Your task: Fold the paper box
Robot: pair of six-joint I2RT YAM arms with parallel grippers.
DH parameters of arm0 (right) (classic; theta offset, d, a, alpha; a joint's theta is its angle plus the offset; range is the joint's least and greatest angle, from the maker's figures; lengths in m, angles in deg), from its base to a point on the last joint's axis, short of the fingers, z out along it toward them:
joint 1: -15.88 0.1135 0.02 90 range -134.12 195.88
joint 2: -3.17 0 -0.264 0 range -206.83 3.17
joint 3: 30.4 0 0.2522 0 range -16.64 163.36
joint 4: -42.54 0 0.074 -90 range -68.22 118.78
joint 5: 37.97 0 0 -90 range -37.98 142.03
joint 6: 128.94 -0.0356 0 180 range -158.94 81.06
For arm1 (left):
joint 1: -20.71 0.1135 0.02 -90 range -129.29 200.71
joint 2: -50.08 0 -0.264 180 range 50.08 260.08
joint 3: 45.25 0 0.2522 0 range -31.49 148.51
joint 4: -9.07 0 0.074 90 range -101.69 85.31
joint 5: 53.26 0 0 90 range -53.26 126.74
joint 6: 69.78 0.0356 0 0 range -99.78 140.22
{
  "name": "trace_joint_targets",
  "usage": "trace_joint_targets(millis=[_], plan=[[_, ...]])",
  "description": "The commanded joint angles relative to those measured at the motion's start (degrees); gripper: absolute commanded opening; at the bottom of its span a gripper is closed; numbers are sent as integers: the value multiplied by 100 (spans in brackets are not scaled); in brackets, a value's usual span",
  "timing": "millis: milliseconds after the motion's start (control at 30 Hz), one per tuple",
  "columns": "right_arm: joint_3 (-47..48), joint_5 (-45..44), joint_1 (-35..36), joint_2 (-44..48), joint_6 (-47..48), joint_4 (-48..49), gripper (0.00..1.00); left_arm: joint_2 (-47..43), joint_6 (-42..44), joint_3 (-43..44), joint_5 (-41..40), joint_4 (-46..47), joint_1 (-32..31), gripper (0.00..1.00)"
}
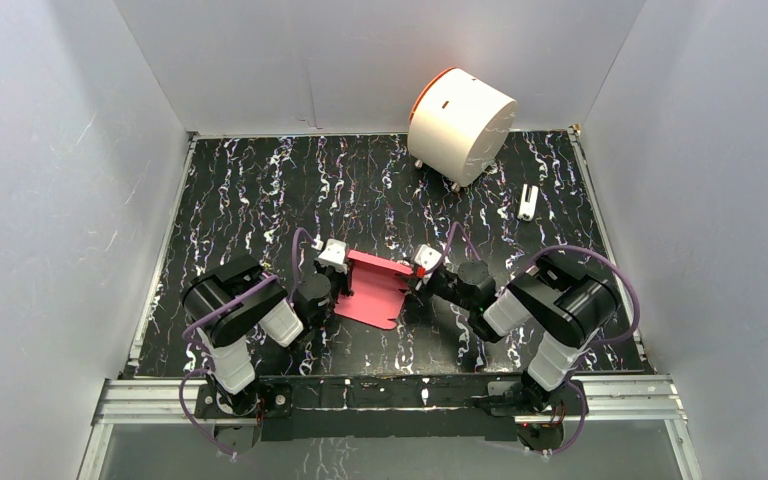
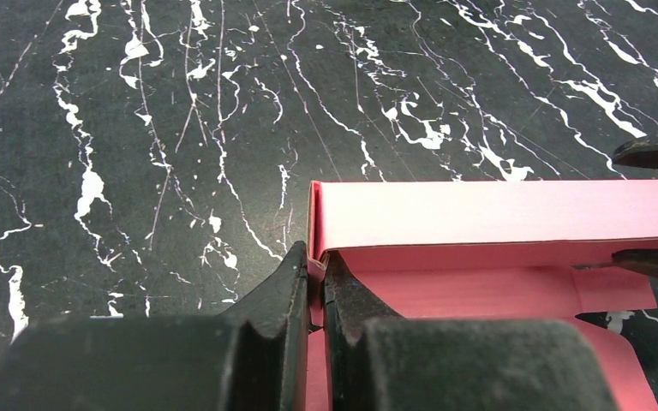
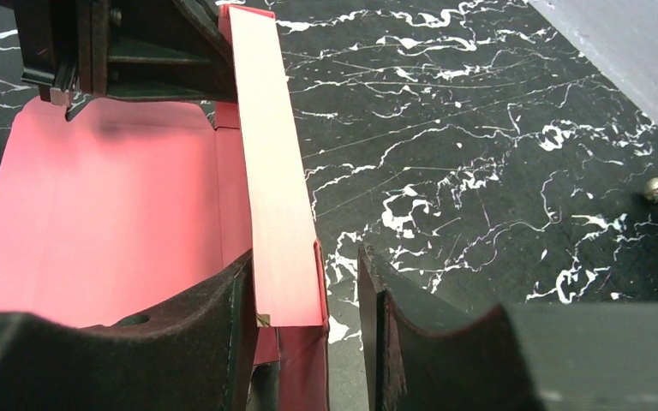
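Note:
The pink-red paper box [image 1: 373, 287] lies partly folded at the table's middle, its far long wall standing up. My left gripper [image 1: 338, 264] is at the wall's left end. In the left wrist view the gripper [image 2: 317, 251] is shut on the box's [image 2: 480, 214] upright left corner. My right gripper [image 1: 421, 268] is at the wall's right end. In the right wrist view the gripper [image 3: 305, 253] is open and straddles the end of the box wall [image 3: 270, 171]. The wall rests against the left finger, with a gap to the right finger.
A large white cylinder with an orange rim [image 1: 460, 125] lies on small casters at the back right. A small white object [image 1: 528, 202] lies to the right of it. Grey walls enclose the black marbled table [image 1: 260, 190] on three sides.

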Motion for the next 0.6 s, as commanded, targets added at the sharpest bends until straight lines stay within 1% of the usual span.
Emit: trace_joint_targets(millis=[0,300,367,433,567], plan=[[-65,379,-138,-152,-244,754,49,-211,-17,-43,203,35,36,0],[-82,551,-157,-582,-526,1251,38,-226,-89,-43,264,34,60,0],[-96,564,-164,-625,-581,1325,35,-243,-45,-44,233,34,63,0],[-89,607,-161,-655,-653,1370,29,-256,-1,-14,187,11,59,0],[-112,615,-129,-685,-808,1470,19,-223,4,73,-182,-18,23,0]])
